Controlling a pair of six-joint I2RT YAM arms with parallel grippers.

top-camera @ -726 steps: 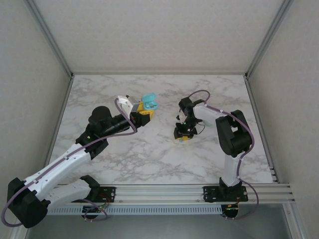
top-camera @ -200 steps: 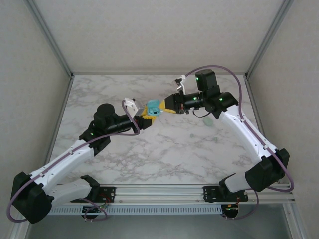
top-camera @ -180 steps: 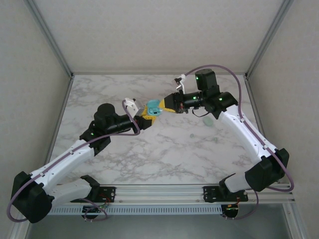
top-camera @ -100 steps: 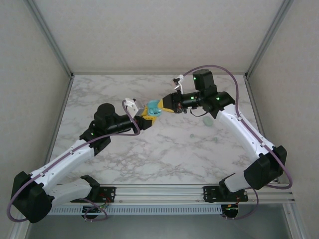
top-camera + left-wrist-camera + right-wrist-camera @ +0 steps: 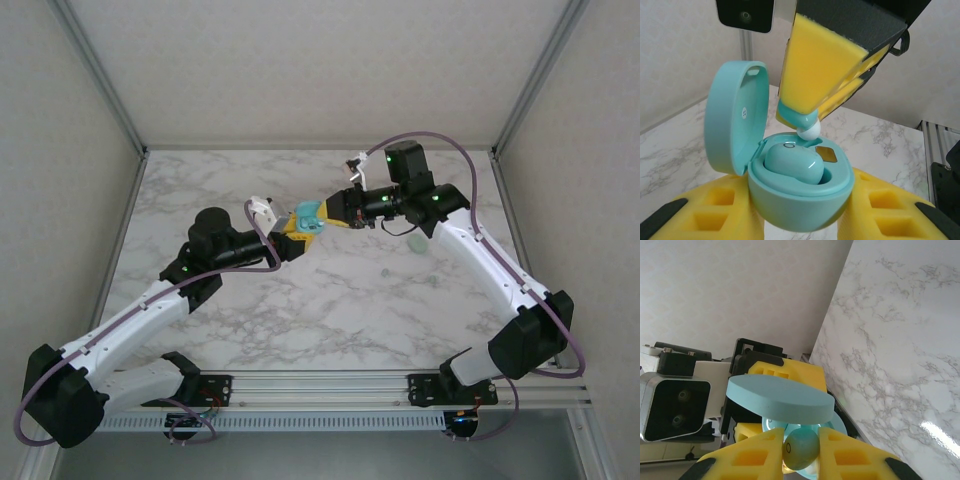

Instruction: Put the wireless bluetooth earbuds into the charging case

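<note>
Teal case (image 5: 805,202) is held above the tabletop (image 5: 330,320), clamped in the left tool (image 5: 290,235) with its lid (image 5: 735,125) open, and one earbud (image 5: 792,167) is already seated inside. The right tool (image 5: 801,455) pinches the second earbud (image 5: 801,120) just over the empty socket (image 5: 826,155). I judge the task more than half done: it remains to press this bud in and release it.

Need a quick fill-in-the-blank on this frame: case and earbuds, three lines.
The left gripper holds the case, its lid ___.
Seated earbud count: ___.
The right gripper pinches the second earbud, whose tip is coloured ___.
Missing words: open; one; white.
</note>
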